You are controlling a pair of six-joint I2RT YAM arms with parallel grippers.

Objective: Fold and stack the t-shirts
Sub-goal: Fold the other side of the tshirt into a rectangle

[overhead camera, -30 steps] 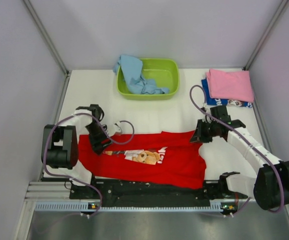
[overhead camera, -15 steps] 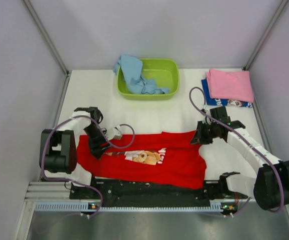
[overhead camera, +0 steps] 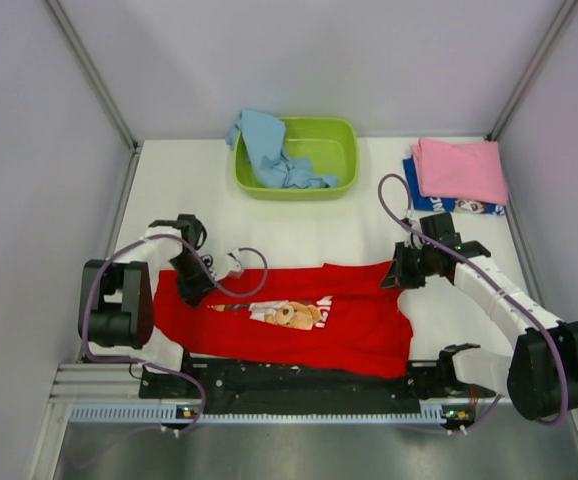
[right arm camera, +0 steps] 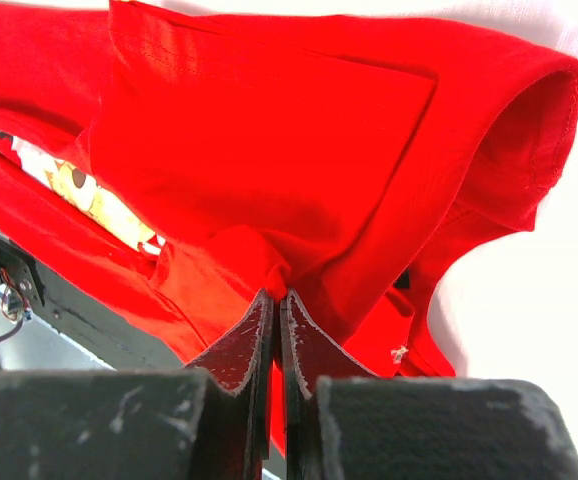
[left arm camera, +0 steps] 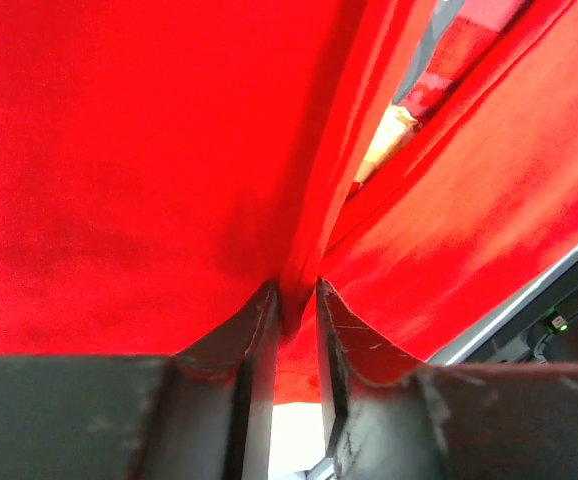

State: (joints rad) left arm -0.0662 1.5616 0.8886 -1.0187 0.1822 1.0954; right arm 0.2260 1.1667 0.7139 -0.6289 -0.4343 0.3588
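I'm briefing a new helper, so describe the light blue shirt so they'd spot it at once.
On the table, find the lime green basin at the far middle. The light blue shirt lies crumpled in its left half, draped over the rim. It alone sits in a container: the pink shirt and dark blue shirt are stacked far right, the red shirt spread up front.

Bare table (overhead camera: 369,230) btw red tee (overhead camera: 354,325) & basin (overhead camera: 341,150); tee stack (overhead camera: 459,170) fills far-right corner.
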